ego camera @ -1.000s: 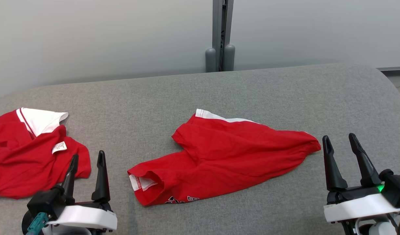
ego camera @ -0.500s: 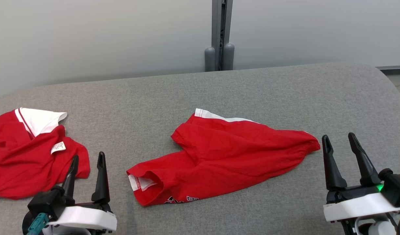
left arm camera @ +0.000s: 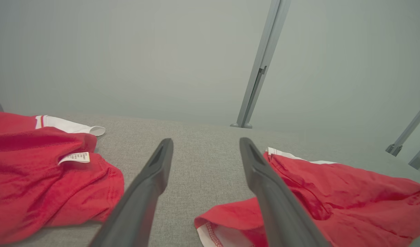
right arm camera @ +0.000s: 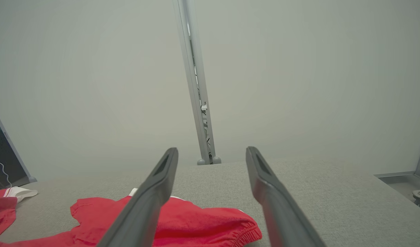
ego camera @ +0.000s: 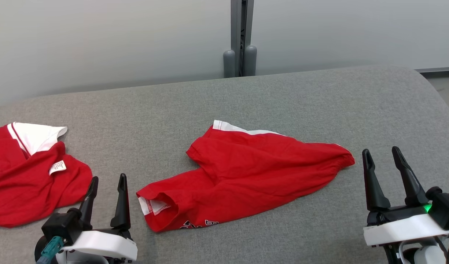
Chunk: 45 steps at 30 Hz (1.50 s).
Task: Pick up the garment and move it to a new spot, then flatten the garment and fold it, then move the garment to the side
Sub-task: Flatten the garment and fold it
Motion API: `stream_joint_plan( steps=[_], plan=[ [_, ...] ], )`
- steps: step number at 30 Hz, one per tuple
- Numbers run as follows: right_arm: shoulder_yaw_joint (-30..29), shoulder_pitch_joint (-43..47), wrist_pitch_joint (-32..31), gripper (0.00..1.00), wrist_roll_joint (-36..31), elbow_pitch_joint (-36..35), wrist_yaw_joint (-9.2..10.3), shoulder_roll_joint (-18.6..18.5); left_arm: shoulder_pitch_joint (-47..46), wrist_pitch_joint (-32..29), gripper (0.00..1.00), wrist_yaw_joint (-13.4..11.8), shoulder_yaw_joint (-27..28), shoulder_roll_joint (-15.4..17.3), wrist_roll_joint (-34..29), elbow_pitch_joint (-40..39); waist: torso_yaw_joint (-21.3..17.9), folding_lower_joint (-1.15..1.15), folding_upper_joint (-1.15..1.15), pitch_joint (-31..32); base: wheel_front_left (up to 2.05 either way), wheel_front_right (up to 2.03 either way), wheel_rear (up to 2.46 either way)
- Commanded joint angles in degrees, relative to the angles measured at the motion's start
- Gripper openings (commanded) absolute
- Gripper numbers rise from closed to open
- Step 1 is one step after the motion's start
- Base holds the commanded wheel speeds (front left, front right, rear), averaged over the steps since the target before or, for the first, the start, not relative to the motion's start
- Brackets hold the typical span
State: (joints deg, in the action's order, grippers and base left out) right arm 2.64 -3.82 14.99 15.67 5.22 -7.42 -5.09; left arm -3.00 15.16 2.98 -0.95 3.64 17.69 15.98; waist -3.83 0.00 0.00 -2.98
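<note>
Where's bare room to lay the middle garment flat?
Free: the far strip of grey surface between both garments and the post; the right end, past the middle garment, ahead of the right pincer. Narrow lane between the garments, ahead of the left pincer. Crowded: left end, under the second garment.

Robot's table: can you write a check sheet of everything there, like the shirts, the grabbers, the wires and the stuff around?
Surface: grey fabric table, rounded at the far right corner.
Job's things: red garment, crumpled mid-table, not yet flattened.
Clutter: second red garment with a white collar, bunched at the left.
Grippers: left gripper and right gripper both open, holding nothing.
Cables: teal connector at the left wrist.
Surroundings: pale wall, grey post behind the table.
</note>
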Motion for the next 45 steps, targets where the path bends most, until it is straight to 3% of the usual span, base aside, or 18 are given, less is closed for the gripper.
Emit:
stream_joint_plan(
  steps=[1, 17, 23, 27, 36, 45],
  plan=[
    [-0.06, -0.54, 0.15, 1.00, 0.25, 0.08, -0.13, -0.28, -1.08, 0.13, 1.00, 0.33, 0.13, 0.26, -0.42, 0.23, -0.18, 0.00, 0.00, -0.27, 0.00, 0.00, 0.00],
    [-0.98, -2.38, 0.15, 1.00, 0.08, 0.23, -0.13, 0.28, -6.56, 0.00, 1.00, 2.03, -2.00, 0.81, -1.93, 1.97, -1.91, 0.00, 0.00, -3.45, 0.00, 0.00, 0.00],
    [-0.44, -3.02, 0.15, 1.00, 0.10, 0.36, -0.13, 0.70, -11.85, -3.22, 1.00, 2.94, -5.13, 1.79, -2.99, 3.50, -3.11, 0.00, 0.00, -4.52, 0.00, 0.00, 0.00],
    [-0.23, -3.93, 0.15, 1.00, 0.09, 0.13, -0.13, 1.03, -16.90, -9.10, 1.00, 3.32, -7.57, 2.06, -3.28, 4.76, -4.26, 0.00, 0.00, -5.69, 0.00, 0.00, 0.00],
    [0.18, -3.69, 0.16, 1.00, -0.39, 0.13, -0.13, 1.49, -30.93, -34.63, 1.00, 3.53, -12.91, 2.09, -1.69, 12.74, -6.90, 0.00, 0.00, -7.06, 0.00, 0.00, 0.00],
    [0.48, -6.29, 0.15, 1.00, 0.02, -0.57, -0.13, 1.88, -43.39, -43.89, 1.00, 3.58, -14.08, 0.89, 0.34, 22.35, -11.19, 0.00, 0.00, -10.83, 0.00, 0.00, 0.00]
  ],
)
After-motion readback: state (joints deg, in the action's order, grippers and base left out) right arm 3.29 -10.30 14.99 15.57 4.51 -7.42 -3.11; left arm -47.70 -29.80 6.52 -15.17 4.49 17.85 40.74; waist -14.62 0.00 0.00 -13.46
